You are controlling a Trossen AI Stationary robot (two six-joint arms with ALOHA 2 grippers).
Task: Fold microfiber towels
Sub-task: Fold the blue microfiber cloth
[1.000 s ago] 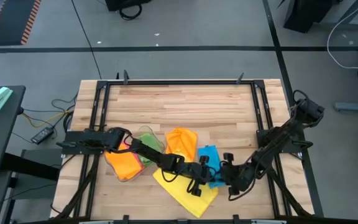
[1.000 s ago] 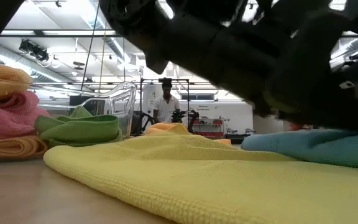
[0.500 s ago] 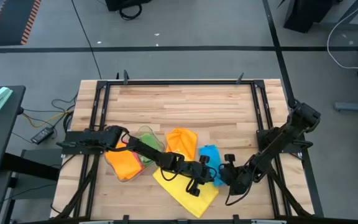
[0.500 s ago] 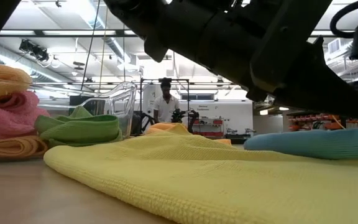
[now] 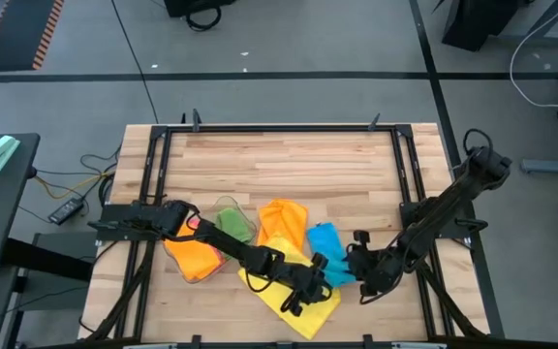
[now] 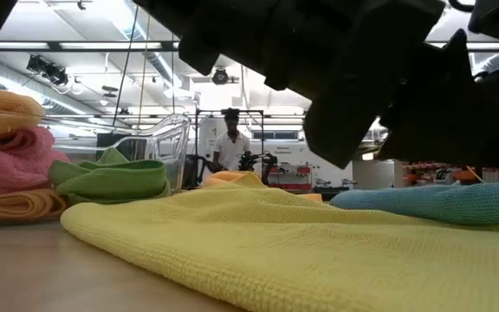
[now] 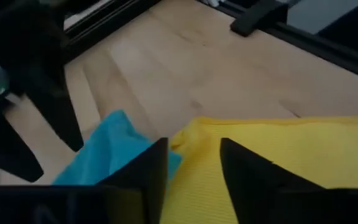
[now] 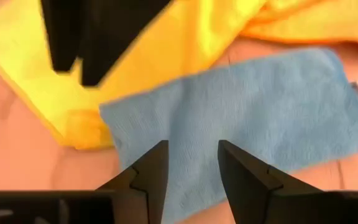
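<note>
Grey workshop floor surrounds a pale wooden bench edged by a black frame, seen from above in the middle of the frame. Along the bench's lower half lie the microfiber towels. An orange towel sits at lower left, partly under the left arm, with a green towel just to its right inside a clear plastic tray. A second orange towel lies at lower centre. Below it, a yellow towel spreads toward the bottom edge, and a blue towel touches its right side.

The left pincer reaches from the left edge across the yellow towel, low over it. Its wrist view shows the two dark fingers parted, with yellow cloth visible in the gap and nothing held between them. The right pincer comes in from the right edge and sits just beside the blue towel's right border. Its fingers also stand apart over the blue cloth, gripping nothing.

From bench height, the yellow towel fills the foreground, the blue one lies at right, and a pink towel is stacked between orange ones at the left edge. A person stands in the room far behind.
</note>
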